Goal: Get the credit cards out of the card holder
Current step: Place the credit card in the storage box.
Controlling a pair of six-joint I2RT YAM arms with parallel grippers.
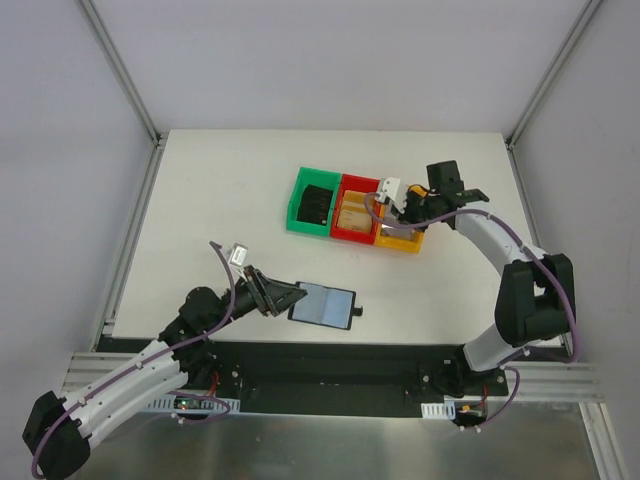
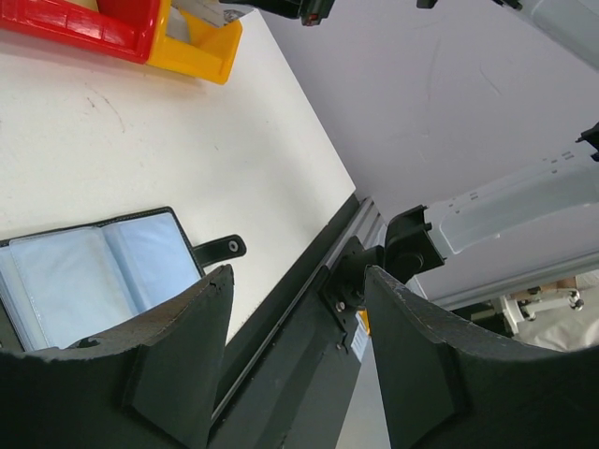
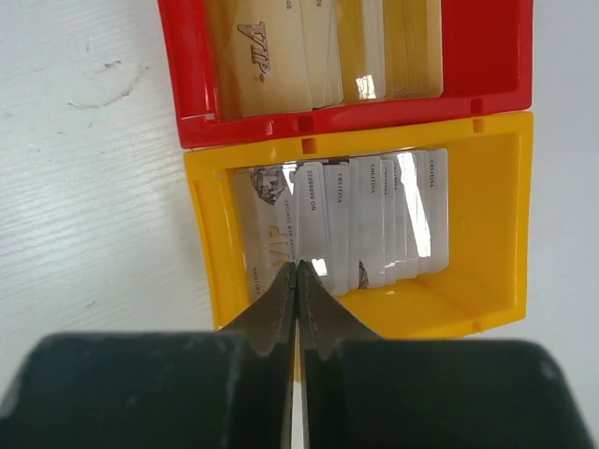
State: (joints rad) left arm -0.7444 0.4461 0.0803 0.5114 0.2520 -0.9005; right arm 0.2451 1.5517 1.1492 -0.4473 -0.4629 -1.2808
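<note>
The small black folding card holder (image 1: 322,303) lies opened flat on the white table (image 1: 220,190), grey-blue lining up and its little black closure tab (image 2: 220,249) sticking out of its right edge. The left gripper (image 1: 285,297) sits just beside the holder's left edge with its fingers spread, holding nothing. Well beyond the holder stands a row of plastic bins: green (image 1: 296,205), red (image 3: 178,56) and, farthest from the holder, yellow (image 3: 201,243). The right gripper (image 3: 297,267) hangs above that yellow bin with its fingers pressed together; I see no card between them. Pale cards (image 3: 374,224) lie fanned in the yellow bin, with more (image 3: 281,56) in the red. The holder's visible pockets look empty, so the emptying seems nearly or wholly done. Any pocket hidden under the left fingers remains unchecked.
</note>
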